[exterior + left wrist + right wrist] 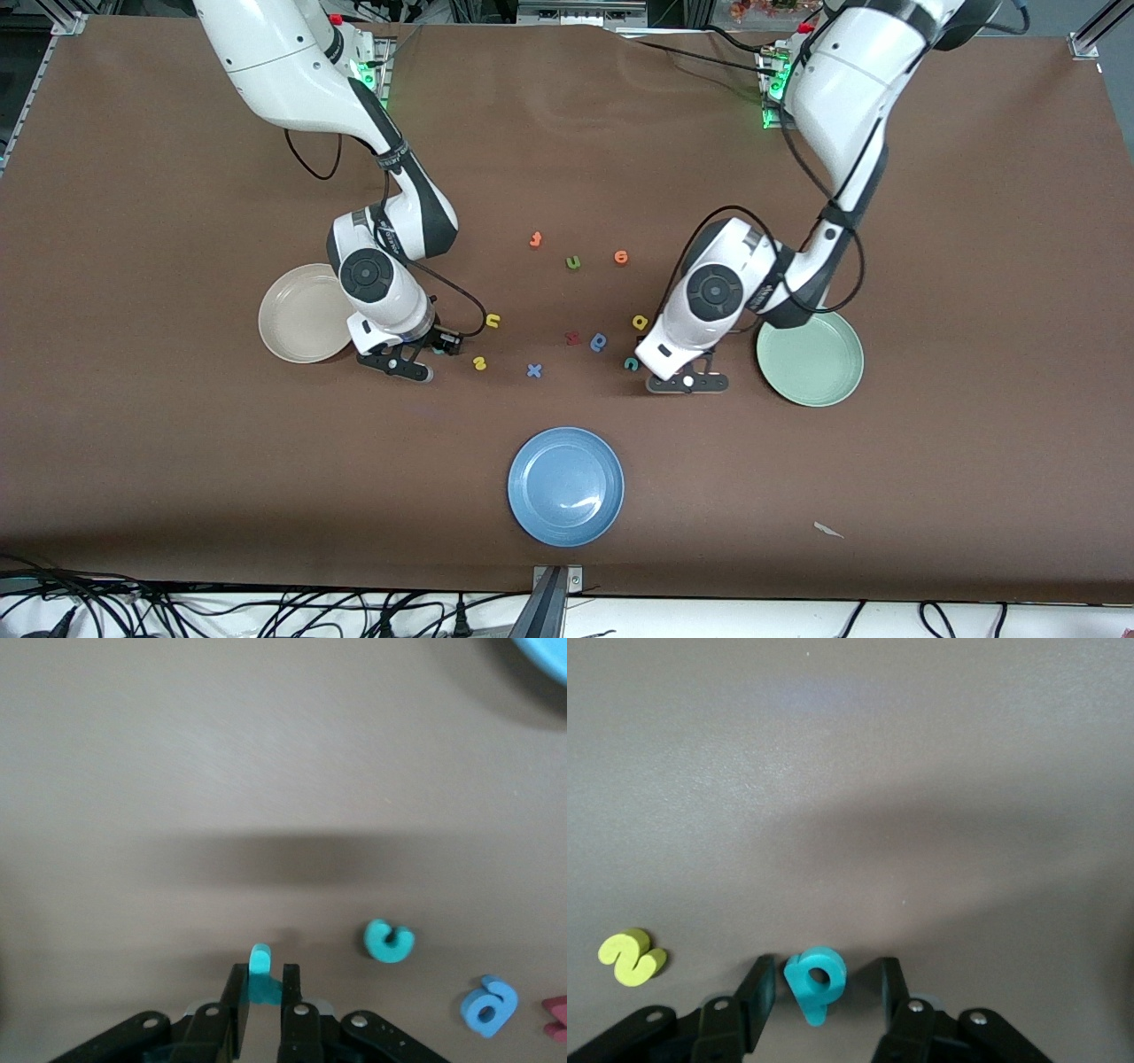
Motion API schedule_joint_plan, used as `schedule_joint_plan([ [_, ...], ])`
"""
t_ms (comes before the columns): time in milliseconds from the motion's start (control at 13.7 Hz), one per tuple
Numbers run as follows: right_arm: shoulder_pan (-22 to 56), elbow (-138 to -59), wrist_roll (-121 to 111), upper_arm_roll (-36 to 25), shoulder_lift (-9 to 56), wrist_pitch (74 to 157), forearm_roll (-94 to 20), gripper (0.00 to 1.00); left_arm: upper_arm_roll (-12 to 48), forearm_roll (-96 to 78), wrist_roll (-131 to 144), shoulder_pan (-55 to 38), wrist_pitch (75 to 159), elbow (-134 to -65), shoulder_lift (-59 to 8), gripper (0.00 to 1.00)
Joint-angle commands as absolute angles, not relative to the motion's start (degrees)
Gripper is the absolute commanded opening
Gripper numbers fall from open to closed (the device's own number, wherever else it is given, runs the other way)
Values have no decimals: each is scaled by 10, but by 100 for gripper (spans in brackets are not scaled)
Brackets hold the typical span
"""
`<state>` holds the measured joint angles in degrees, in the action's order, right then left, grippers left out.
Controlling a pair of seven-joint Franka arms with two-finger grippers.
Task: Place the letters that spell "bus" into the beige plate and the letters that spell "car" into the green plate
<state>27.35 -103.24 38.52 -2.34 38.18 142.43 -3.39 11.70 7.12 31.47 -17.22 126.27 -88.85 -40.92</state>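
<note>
Your left claw (264, 979) is lifted a little above the brown surface (177, 443), just beside the pale mint-green round plate (811, 359), and it is clenched on a tiny teal foam letter "r" (260, 961) that stands pinched between its fingers (237, 992). The small teal foam "c" (388, 941) lies on the surface just beside that claw, and the blue round-bowled foam letter (488, 1005) lies a little farther along, with a dark red foam letter (556, 1019) next to it. The yellow foam "a" (640, 322) rests near the left arm's wrist.

Your right claw (824, 988) is down at the surface beside the cream-beige round plate (301, 312). Its fingers (757, 988) stand on either side of the tiny teal foam "b" (816, 981), with a gap showing on each side, so it brackets the letter without gripping it yet. The yellow foam "s" (631, 957) lies on the surface near that claw, and the yellow foam "u" (493, 320) lies a bit farther from the front camera than the "s".

Both plates hold no letters. A round blue plate (565, 486) sits nearest the front camera, between the two arms.
</note>
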Motion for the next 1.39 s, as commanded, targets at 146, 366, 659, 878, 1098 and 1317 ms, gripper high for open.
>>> schedule_joint_plan([
  [146, 275, -1016, 387, -23, 391, 1416, -25, 47, 118, 92, 203, -98, 1183, -911, -355, 3],
  [366, 275, -1016, 387, -23, 391, 1416, -25, 34, 113, 104, 129, -42, 1165, -912, -363, 3],
  [659, 275, -1015, 388, -23, 391, 1416, -27, 19, 113, 105, 120, -28, 1169, -936, -371, 100],
  [878, 273, -979, 386, -23, 390, 1363, -31, 13, 119, 104, 121, -39, 1165, -925, -365, 100],
  [1098, 264, -948, 363, -26, 387, 1305, -25, 8, 169, 104, 120, -52, 1172, -902, -366, 100],
  [1317, 241, -952, 284, -43, 366, 1265, -24, 6, 174, 101, 120, -107, 1228, -892, -386, 100],
])
